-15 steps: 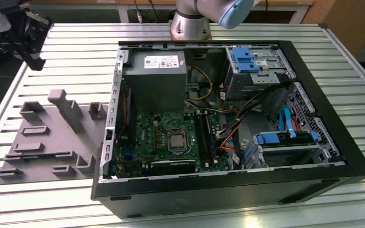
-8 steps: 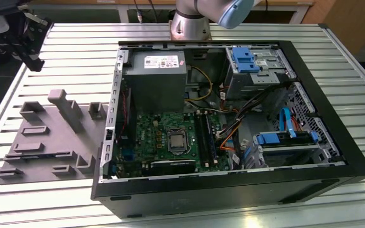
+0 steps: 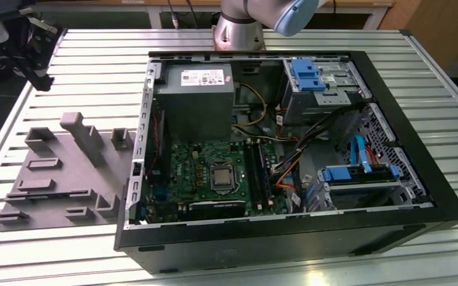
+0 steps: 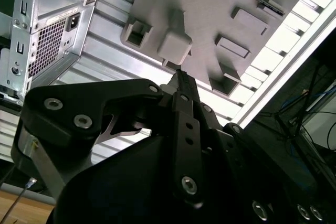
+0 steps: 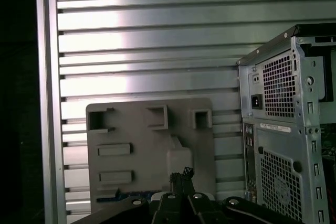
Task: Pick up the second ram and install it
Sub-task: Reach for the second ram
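In both wrist views my gripper [image 4: 178, 74] [image 5: 182, 173] hangs high above the grey holder tray [image 4: 210, 9] [image 5: 136, 129]. Its black fingertips are pressed together and I see nothing between them. In the exterior view the tray [image 3: 62, 179] lies at the left of the open computer case [image 3: 293, 238]. The green motherboard [image 3: 189, 173] lies inside the case, with long black slots [image 3: 259, 173] beside the processor socket. The second ram is hidden from me; I cannot tell whether a stick sits in those slots. A thin bluish strip [image 5: 126, 196] shows at the tray's edge by the gripper body.
The case stands on a slatted aluminium table [image 3: 93, 65]. Inside it are a grey power supply [image 3: 193, 98], blue drive brackets [image 3: 305, 74] [image 3: 348, 174] and loose orange and blue cables [image 3: 293, 167]. Dark equipment [image 3: 22, 47] stands off the table's far left corner. The arm's base [image 3: 241, 30] stands behind the case.
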Controlling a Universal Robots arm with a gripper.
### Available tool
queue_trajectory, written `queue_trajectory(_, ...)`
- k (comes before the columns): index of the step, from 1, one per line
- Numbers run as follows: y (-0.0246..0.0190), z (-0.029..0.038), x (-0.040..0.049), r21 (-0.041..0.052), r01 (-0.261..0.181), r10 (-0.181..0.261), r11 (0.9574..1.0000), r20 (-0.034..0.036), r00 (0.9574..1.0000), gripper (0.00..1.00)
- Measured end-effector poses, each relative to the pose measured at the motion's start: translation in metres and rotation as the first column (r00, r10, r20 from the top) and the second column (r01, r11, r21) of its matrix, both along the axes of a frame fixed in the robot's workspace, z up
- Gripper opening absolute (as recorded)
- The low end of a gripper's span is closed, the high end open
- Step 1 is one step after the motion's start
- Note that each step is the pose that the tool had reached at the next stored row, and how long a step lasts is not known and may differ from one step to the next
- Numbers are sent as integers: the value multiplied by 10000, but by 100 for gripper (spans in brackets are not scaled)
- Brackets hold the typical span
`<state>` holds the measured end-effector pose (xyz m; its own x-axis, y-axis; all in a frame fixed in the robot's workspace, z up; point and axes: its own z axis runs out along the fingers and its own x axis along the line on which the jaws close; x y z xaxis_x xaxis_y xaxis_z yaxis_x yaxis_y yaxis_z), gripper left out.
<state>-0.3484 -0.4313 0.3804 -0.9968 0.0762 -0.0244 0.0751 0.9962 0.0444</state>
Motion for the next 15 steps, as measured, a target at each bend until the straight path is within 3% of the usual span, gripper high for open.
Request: queue_trajectory(15, -28, -21, -47, -1, 0, 0, 10000, -1, 10000, 11)
